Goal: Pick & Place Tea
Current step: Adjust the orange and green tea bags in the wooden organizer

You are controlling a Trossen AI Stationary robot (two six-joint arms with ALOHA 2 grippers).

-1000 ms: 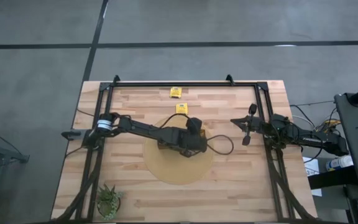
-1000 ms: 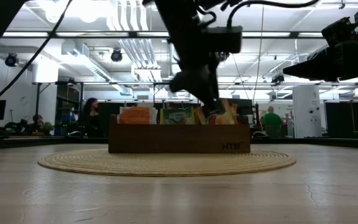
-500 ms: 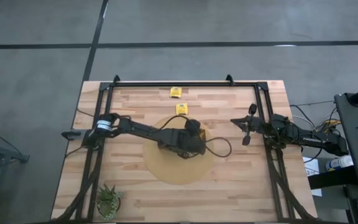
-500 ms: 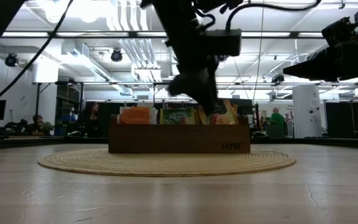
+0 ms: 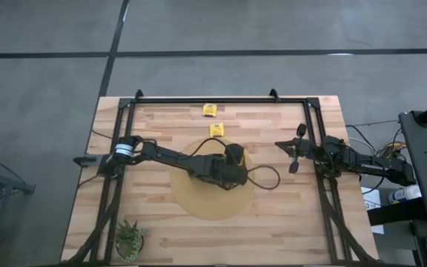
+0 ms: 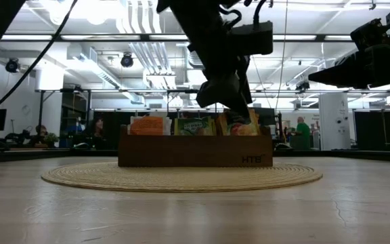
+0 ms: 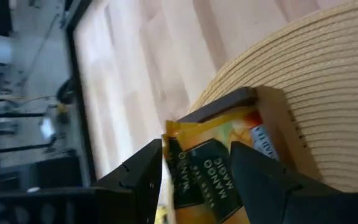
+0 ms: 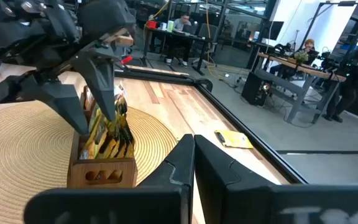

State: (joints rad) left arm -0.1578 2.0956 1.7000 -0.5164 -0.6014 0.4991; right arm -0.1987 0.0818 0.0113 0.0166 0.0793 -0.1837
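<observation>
At the far left, well away from the long dark-brown compartmented box (image 6: 181, 154), a small green potted plant (image 5: 130, 239) stands at a corner of the pale wooden table (image 5: 288, 222), taking no part. The left arm reaches from that side across the round woven straw mat (image 6: 80, 177) on which the box sits.

In the last second the left gripper (image 7: 197, 146) has slid along the box towards its lettered end and now stands over the end compartment. Its fingers have kept the same wide spread throughout, one either side of a yellow-and-dark sachet marked "mango" (image 7: 201, 177) that stands in that compartment (whether the pads press on it, I cannot tell). I judge this to be a sachet about to be gripped and picked out from among its kind.

Further sachets stand upright in the box: an orange pack (image 6: 147, 126) towards the unlettered end and a green one (image 6: 193, 126) near the middle.

Just beyond the box, towards the table's far edge, two flat yellow sachets (image 5: 210, 110) (image 5: 216, 130) lie loose.

To the right of the box, well apart from it, the right gripper (image 8: 193, 155) waits near the table's side rail, fingers pressed together on nothing.
</observation>
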